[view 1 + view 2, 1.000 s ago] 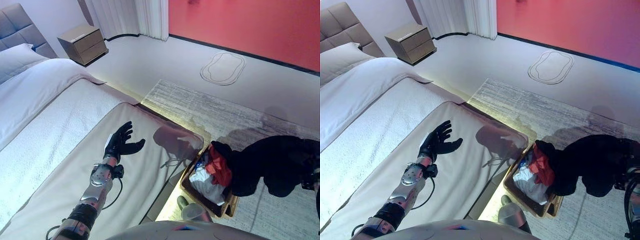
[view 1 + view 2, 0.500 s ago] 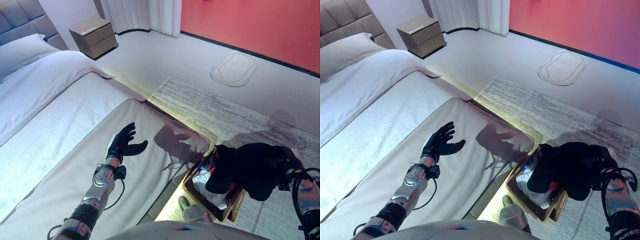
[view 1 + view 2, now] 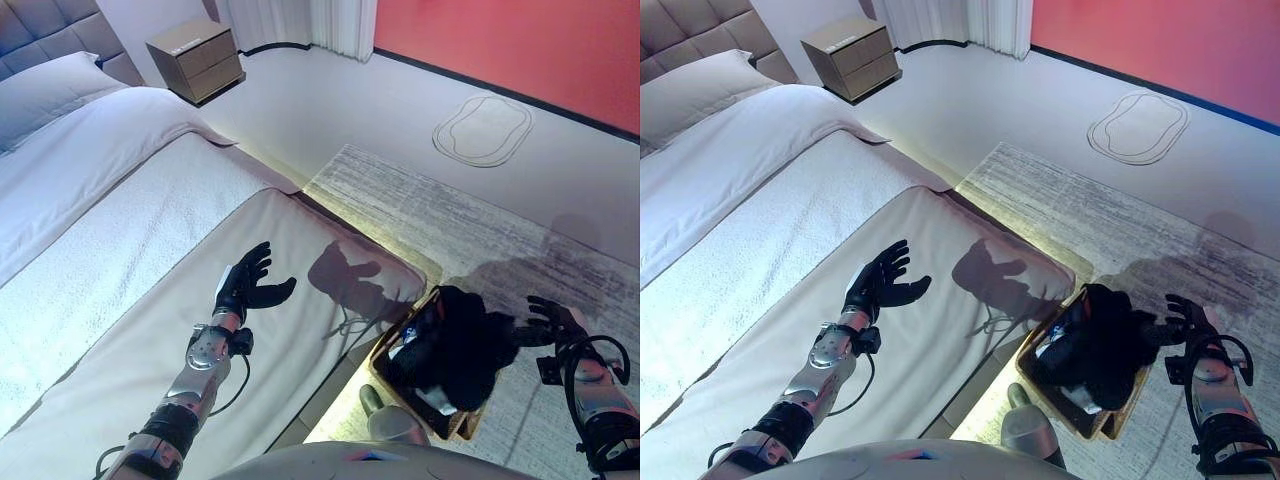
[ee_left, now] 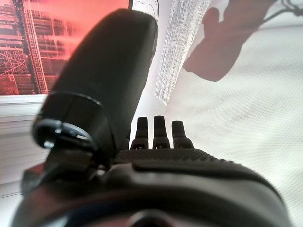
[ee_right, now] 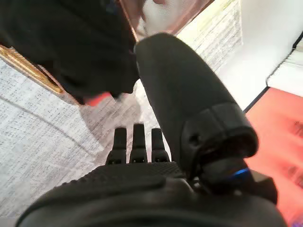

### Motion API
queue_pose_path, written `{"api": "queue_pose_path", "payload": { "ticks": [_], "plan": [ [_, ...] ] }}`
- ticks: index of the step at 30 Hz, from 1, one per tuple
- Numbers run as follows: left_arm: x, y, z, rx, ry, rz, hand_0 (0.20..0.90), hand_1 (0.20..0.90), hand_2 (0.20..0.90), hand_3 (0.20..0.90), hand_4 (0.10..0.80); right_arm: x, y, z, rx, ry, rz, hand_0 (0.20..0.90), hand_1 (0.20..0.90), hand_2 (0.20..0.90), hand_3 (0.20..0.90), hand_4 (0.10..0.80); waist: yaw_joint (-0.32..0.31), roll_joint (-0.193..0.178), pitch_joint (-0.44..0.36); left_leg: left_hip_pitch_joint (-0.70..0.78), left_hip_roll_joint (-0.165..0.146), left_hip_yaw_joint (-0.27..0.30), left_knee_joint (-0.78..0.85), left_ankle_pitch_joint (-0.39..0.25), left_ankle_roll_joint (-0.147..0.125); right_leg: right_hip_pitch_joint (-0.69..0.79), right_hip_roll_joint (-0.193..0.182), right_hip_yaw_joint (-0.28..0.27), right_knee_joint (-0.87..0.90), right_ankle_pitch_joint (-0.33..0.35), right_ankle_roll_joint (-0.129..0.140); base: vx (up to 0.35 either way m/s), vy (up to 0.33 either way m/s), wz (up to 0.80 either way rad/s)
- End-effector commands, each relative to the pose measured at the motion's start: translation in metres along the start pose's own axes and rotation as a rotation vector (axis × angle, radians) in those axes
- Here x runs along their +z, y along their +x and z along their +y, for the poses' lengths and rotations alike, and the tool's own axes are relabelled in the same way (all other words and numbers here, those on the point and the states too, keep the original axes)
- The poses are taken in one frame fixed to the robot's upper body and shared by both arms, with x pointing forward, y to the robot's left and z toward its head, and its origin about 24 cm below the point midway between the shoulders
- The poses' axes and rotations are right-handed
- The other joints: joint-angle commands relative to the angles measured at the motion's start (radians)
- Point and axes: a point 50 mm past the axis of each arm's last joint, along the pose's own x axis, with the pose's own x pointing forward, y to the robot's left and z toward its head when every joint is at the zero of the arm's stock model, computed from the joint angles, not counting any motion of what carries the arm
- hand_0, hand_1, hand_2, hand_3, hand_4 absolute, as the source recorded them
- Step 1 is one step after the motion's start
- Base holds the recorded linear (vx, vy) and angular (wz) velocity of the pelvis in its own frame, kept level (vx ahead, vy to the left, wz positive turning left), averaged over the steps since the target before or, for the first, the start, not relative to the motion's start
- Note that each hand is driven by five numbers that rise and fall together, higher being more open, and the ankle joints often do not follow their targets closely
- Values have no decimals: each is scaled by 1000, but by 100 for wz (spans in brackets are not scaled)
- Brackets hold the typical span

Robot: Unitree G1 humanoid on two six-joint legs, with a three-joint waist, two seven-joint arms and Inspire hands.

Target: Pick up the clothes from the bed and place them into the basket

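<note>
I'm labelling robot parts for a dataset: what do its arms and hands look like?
Both arms are silver-grey metal with dark bands and black cables looping at the wrists. The left hand and right hand are black, with slim fingers and thick rounded thumbs.

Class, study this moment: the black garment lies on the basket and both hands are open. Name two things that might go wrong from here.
1. The black garment is heaped on the basket, bulging over its rim, so it might slide onto the rug.
2. The right hand is open right beside that heap; pulling away, its fingers may snag the cloth and drag it out.
</note>
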Motion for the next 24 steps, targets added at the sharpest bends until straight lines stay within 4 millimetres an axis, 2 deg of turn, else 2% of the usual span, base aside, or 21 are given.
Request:
{"api": "queue_pose_path", "payload": {
  "ticks": [1,8,10,12,13,16,20,24],
  "plan": [
    [44,20,-2,-19,41,-199,900,900,900,900,800,44,10,-10,-91,21,-165,900,900,900,900,800,26,-41,-32,24,-19,-11,64,-143,52,-59,14,-15,49,15,21,0,0,0],
    [45,20,1,-3,38,-203,900,900,900,900,800,40,8,-4,-85,24,-157,900,900,900,900,800,31,-47,-32,28,-18,-19,59,-140,51,-53,14,-12,48,15,22,0,0,0],
    [45,20,3,11,36,-199,900,900,900,900,800,45,7,-4,-86,35,-184,900,900,900,900,800,34,-48,-33,29,-18,-25,56,-137,50,-52,14,-16,49,14,22,16,-7,1],
    [43,19,5,27,31,-192,900,900,900,900,800,55,6,-1,-80,34,-235,900,900,900,900,800,39,-49,-33,31,-18,-32,52,-134,49,-48,12,-23,50,12,20,38,-16,4],
    [41,18,7,39,23,-186,900,900,900,900,800,70,3,3,-76,25,-305,900,900,900,900,800,45,-50,-32,30,-19,-43,48,-130,49,-44,12,-28,50,10,18,36,-16,6],
    [32,13,9,65,7,-165,900,900,900,900,800,96,-8,17,-58,9,-443,900,900,900,900,800,59,-49,-33,25,-21,-68,42,-121,49,-40,12,-39,55,1,13,28,-13,9],
    [22,7,8,95,-29,-145,900,900,900,900,800,114,-23,34,-46,5,-585,900,900,900,900,800,83,-48,-35,13,-23,-108,29,-109,47,-32,8,-58,53,-9,8,34,-14,19],
    [6,-2,-2,79,-8,-113,900,900,900,900,800,130,-39,64,13,-26,-693,900,900,900,900,800,129,-47,-37,-1,-28,-174,9,-89,42,-6,-1,-106,44,-21,2,37,-17,38]
  ]
}}
